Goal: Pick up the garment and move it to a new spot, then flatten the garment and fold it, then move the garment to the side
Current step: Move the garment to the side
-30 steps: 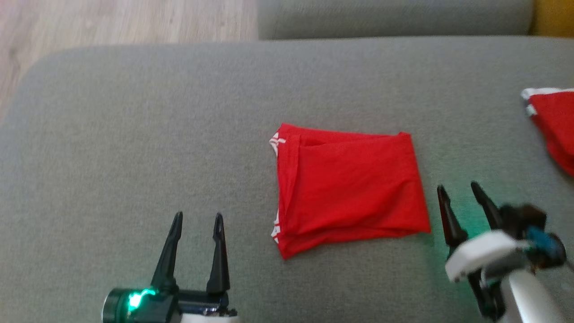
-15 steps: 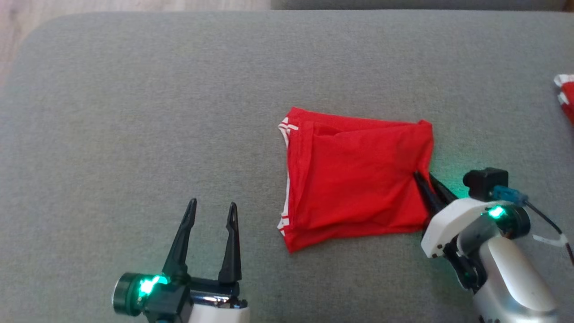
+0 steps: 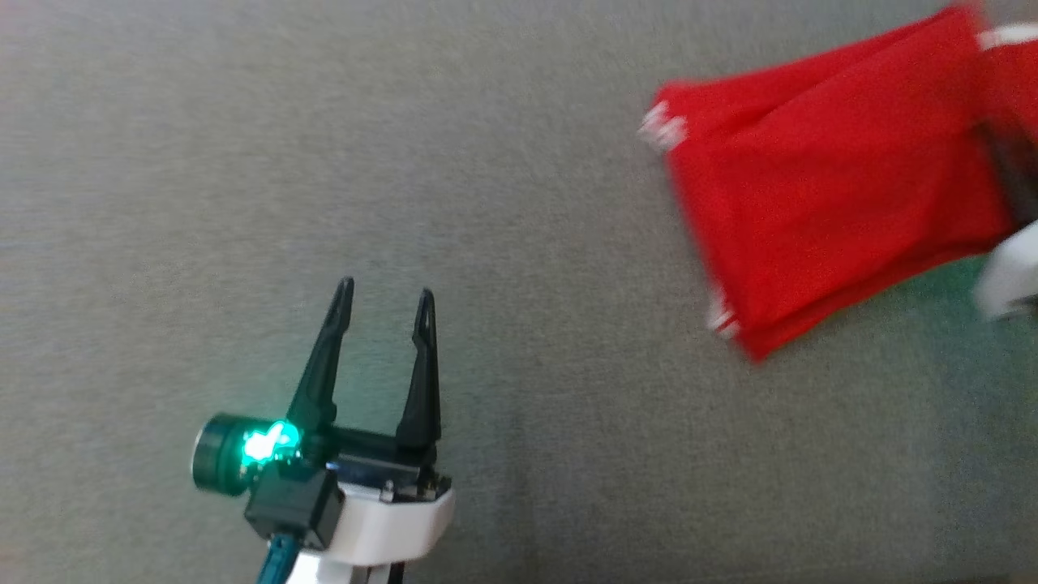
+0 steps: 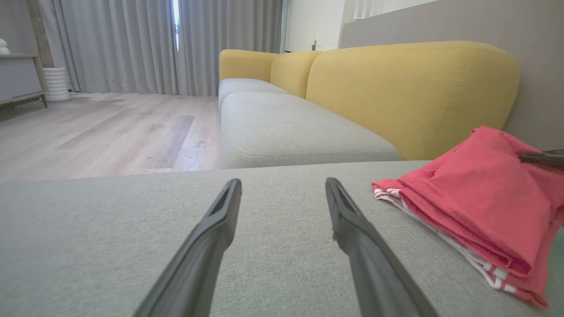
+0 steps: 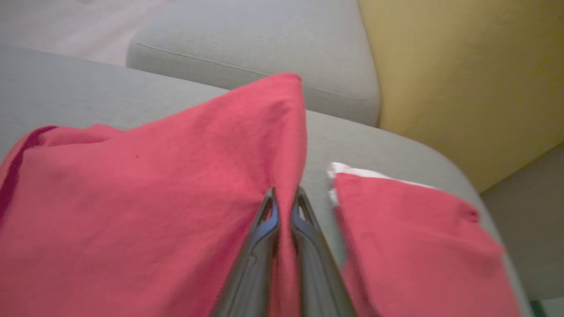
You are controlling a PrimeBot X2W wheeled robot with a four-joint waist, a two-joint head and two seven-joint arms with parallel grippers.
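Observation:
The garment (image 3: 819, 195) is a folded red piece with white trim, lying on the grey sofa cushion (image 3: 503, 162) at the upper right of the head view. My right gripper (image 5: 285, 193) is shut on the garment's (image 5: 145, 198) right edge, and the cloth rises in a ridge between its fingers. One dark finger (image 4: 542, 158) of it shows over the garment (image 4: 480, 207) in the left wrist view. My left gripper (image 3: 385, 289) hovers open and holds nothing, well to the left of the garment, low over the cushion (image 4: 110, 246).
A second red cloth with white trim (image 5: 410, 237) lies just right of the held garment near the cushion's corner. Yellow sofa backs (image 4: 410, 92) and another grey seat (image 4: 286, 127) stand beyond. Wooden floor (image 4: 101, 127) lies past the cushion's far edge.
My right gripper closed on the garment's right edge, and the garment has shifted to the right, away from my left gripper. The head camera has also moved closer and down.

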